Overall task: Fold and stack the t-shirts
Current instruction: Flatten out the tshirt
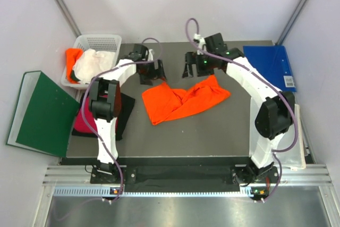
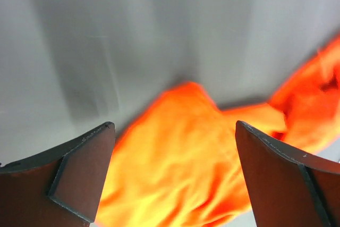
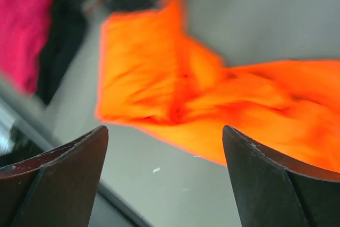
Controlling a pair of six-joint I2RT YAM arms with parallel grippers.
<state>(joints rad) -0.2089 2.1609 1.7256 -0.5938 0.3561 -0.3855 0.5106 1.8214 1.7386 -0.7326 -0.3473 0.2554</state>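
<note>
Orange t-shirt (image 1: 180, 102) is lying bunched in the middle of the table (image 1: 212, 142). Left gripper (image 1: 152, 74) and right gripper (image 1: 190, 68) are hovering spread by its far edge, gripping nothing. Best approach, I'd say: pinching separate far corners and pulling flat before folding.

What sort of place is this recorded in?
Probably a lab test cell, not a home: bare white walls box in a dark table, and the left arm and right arm are bolted to a metal rail.
</note>
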